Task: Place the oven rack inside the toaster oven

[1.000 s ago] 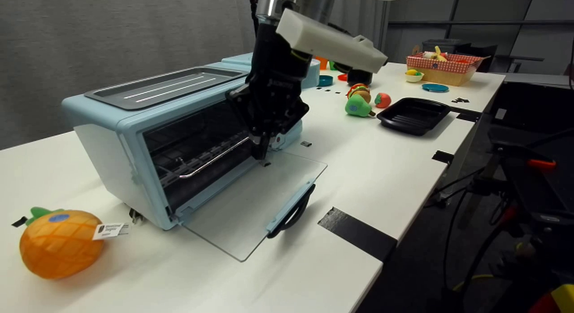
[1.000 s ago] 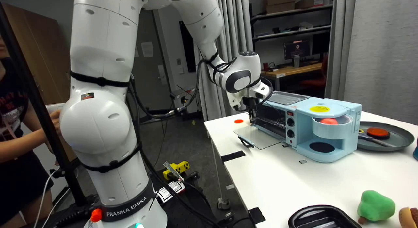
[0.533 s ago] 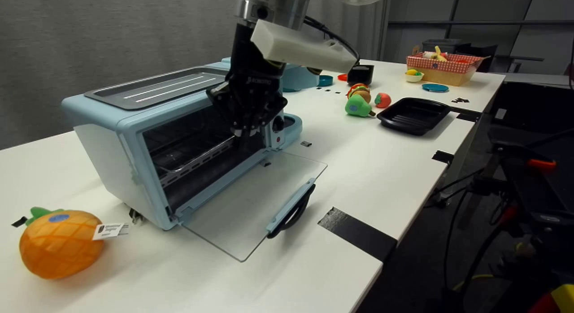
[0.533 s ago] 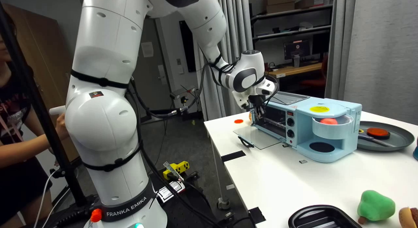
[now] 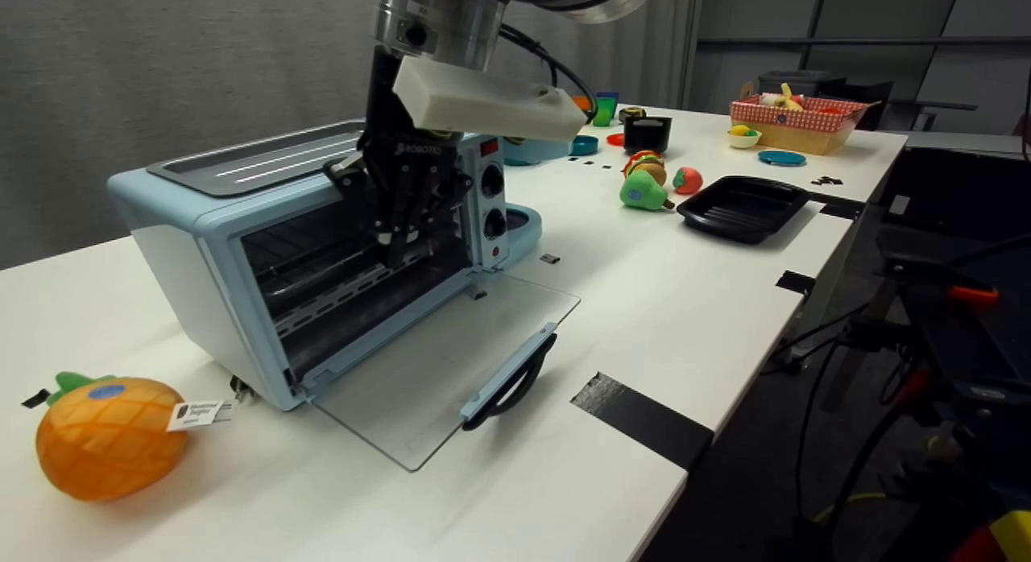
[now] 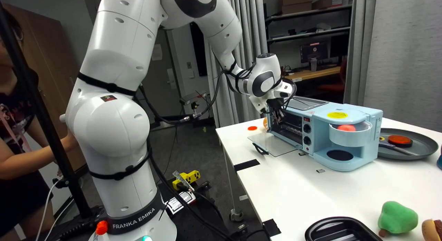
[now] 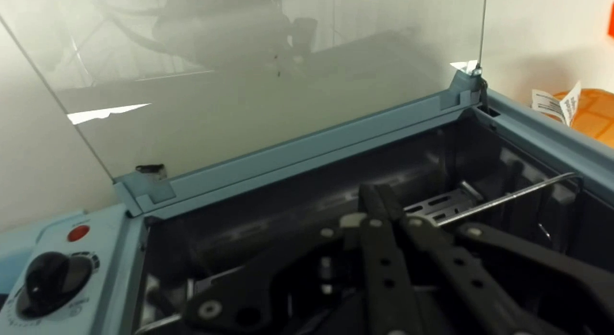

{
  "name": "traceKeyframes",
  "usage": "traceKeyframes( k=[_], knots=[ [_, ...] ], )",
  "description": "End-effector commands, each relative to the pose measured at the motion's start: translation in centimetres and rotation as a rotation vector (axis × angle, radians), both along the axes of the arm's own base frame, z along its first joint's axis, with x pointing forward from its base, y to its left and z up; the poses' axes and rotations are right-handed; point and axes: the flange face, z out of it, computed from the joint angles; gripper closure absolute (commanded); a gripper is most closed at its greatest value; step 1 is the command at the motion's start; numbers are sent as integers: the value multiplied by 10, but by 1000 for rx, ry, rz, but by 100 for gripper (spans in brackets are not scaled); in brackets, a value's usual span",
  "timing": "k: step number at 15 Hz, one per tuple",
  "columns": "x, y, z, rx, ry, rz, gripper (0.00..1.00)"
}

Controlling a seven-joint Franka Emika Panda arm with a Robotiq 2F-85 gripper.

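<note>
A: Where's the oven rack (image 7: 508, 198)?

B: Inside the toaster oven (image 5: 193, 296). The wrist view shows its silvery front edge running across, within the oven's mouth; much of the rest is too dark to make out.

A: And the end effector (image 7: 381, 193)?

B: At the oven's opening, its fingers (image 7: 389, 203) pressed together. The rack's edge passes behind them in the wrist view; whether they touch it, I can't tell.

A: How's the glass door (image 5: 447, 361)?

B: Dropped open, out in front of the oven.

A: What else is on the bench (image 5: 644, 320)?

B: A plush pineapple (image 5: 113, 441), just beside the oven at the end opposite its control knobs (image 5: 492, 180). Well apart from the oven, past its knob end, sit a green toy pear (image 5: 640, 190) and a black ribbed tray (image 5: 745, 208). In an exterior view, a dark frying pan (image 6: 423, 146) lies just beside that same end, partly hidden by the oven.
</note>
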Motion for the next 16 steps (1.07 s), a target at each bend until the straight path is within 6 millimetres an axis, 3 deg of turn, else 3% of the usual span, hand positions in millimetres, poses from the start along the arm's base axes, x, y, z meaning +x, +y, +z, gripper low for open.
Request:
traceKeyframes(
  k=[1,8,16],
  knots=[
    [19,6,2,-22,-34,-8,100],
    [1,11,5,11,12,-5,100],
    [-63,33,33,29,18,12,100]
  ],
)
